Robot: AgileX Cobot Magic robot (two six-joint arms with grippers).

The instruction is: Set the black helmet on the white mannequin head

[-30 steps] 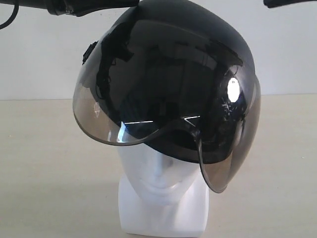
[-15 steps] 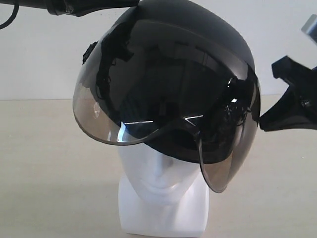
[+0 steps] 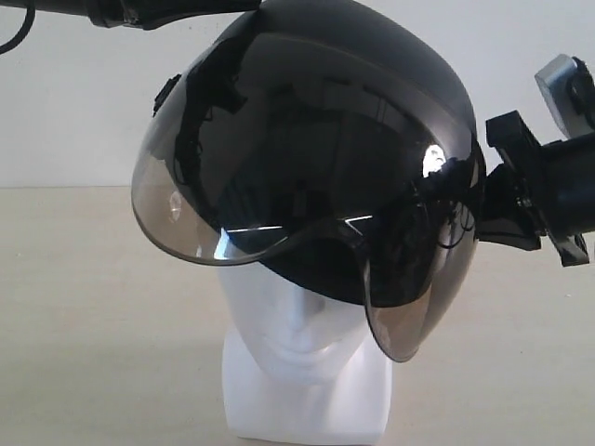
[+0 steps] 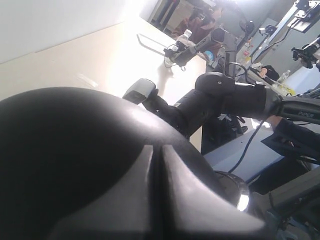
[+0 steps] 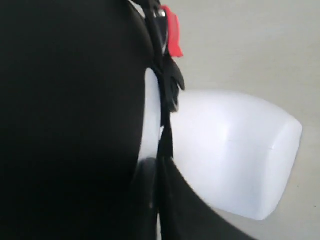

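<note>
The black helmet (image 3: 372, 56) sits tilted on top of the white mannequin head (image 3: 297, 330), its smoke-tinted visor (image 3: 251, 177) hanging over the brow. My left gripper (image 4: 157, 150) is shut, and its two fingers lie together against the helmet's dome (image 4: 60, 160); in the exterior view they are out of frame. At the helmet's right side, my right gripper (image 3: 474, 200) has its shut fingers pressed against the shell by a black strap (image 5: 165, 132). The mannequin's blocky base (image 5: 235, 150) shows beyond that strap.
A red buckle (image 5: 172, 30) hangs on the strap. The beige tabletop (image 3: 84, 307) spreads around the mannequin, with a white wall (image 3: 65, 111) behind. My left arm (image 3: 139, 11) crosses the top left. The right arm (image 4: 220, 97) reaches in from the bench side.
My right gripper came down to the helmet's side and pressed against it. The helmet turned slightly, its visor edge shifting left. The left arm has stayed put.
</note>
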